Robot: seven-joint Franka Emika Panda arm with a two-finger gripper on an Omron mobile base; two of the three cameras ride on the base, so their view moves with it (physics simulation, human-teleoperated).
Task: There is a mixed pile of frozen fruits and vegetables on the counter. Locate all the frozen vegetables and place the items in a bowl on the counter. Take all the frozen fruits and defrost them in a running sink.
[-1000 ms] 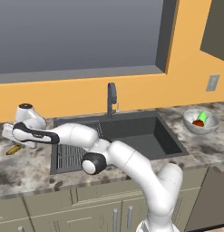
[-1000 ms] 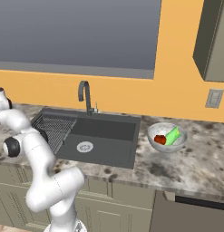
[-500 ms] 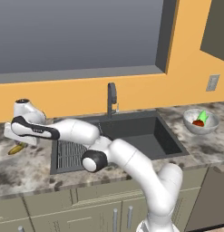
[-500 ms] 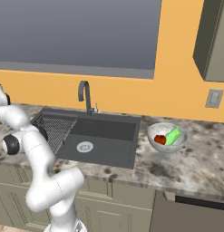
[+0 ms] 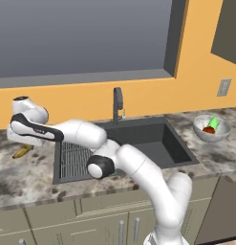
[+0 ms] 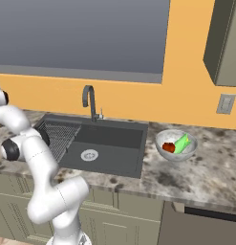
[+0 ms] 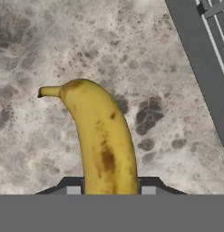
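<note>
Hovering low over the counter (image 7: 168,90) left of the sink (image 5: 138,139), the fingers (image 7: 148,186) stand closed on the banana (image 7: 102,140), whose long axis runs from between them toward 11 o'clock, stem farthest away.

My two base cameras sit behind the arm, left and right, looking forward and down; both take in the sink (image 5: 138,139) (image 6: 102,143), faucet (image 5: 118,103) (image 6: 91,101) and bowl (image 5: 211,129) (image 6: 176,145). My hand camera looks straight down, close over the banana (image 7: 102,140) held above the speckled counter (image 7: 50,45).
</note>
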